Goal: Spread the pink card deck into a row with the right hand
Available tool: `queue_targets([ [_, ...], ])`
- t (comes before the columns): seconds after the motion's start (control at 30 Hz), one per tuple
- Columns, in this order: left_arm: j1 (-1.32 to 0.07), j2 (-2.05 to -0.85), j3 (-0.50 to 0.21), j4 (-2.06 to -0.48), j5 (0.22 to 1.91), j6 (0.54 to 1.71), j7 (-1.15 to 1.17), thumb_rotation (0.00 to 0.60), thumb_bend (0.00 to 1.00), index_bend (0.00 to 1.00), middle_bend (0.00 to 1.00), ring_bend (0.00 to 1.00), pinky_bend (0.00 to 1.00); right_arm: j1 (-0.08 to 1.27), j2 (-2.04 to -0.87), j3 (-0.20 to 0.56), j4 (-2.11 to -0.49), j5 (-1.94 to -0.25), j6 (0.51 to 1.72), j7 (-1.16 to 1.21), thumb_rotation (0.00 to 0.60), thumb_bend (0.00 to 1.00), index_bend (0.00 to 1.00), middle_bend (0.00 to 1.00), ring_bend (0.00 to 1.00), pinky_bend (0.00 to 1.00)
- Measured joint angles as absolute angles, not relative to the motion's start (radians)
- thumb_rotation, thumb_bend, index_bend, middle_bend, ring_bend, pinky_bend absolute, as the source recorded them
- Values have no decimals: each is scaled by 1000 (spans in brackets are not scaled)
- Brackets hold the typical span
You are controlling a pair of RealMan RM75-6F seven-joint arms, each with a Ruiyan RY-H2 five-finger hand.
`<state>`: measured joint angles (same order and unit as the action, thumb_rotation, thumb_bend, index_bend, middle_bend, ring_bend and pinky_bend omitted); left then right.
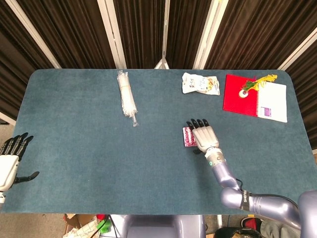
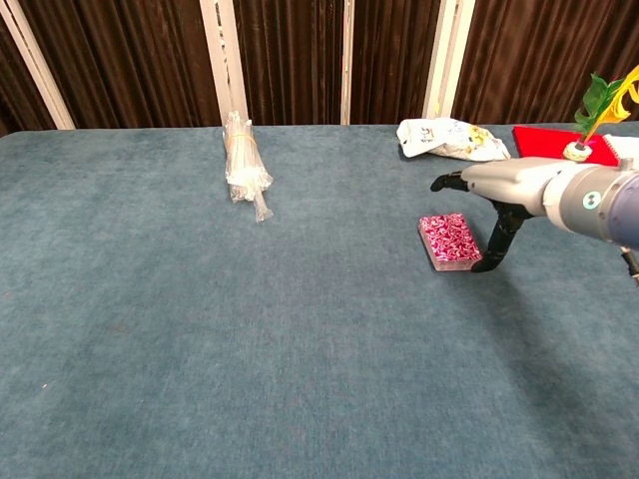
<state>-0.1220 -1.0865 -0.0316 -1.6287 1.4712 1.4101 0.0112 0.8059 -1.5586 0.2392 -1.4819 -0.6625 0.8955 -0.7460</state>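
The pink patterned card deck (image 1: 187, 137) (image 2: 448, 240) lies squared up as one stack on the blue table, right of centre. My right hand (image 1: 203, 135) (image 2: 502, 183) hovers flat, palm down, over the deck's right edge, fingers stretched out and holding nothing. In the head view it covers the deck's right part. In the chest view its thumb (image 2: 496, 239) points down just beside the deck's right side; whether it touches the deck I cannot tell. My left hand (image 1: 10, 161) hangs open off the table's near left corner, out of the chest view.
A clear plastic-wrapped bundle (image 1: 127, 98) (image 2: 243, 163) lies at the back left. A white snack bag (image 1: 199, 84) (image 2: 446, 139) sits behind the deck. A red notebook (image 1: 239, 96) with a green-yellow ornament and a white spiral pad (image 1: 273, 101) occupy the back right corner.
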Motion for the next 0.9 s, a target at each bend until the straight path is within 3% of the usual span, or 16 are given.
queue_targets([
  [0.17,-125,-1083,-32,-1632,1467,1403,6,600,0,0,0,0,0,833,-1582,234,-1448,-630,891,-746,600,192,11,26,0,0],
  [0.53,-128,-1077,-32,-1639,1457,1390,0,600,0,0,0,0,0,873,-1618,225,-1377,-575,885,-740,600,192,146,163,50,0],
  [0.9,-130,-1076,-33,-1640,1452,1385,-6,600,0,0,0,0,0,893,-1644,213,-1324,-540,873,-722,600,192,194,240,77,0],
])
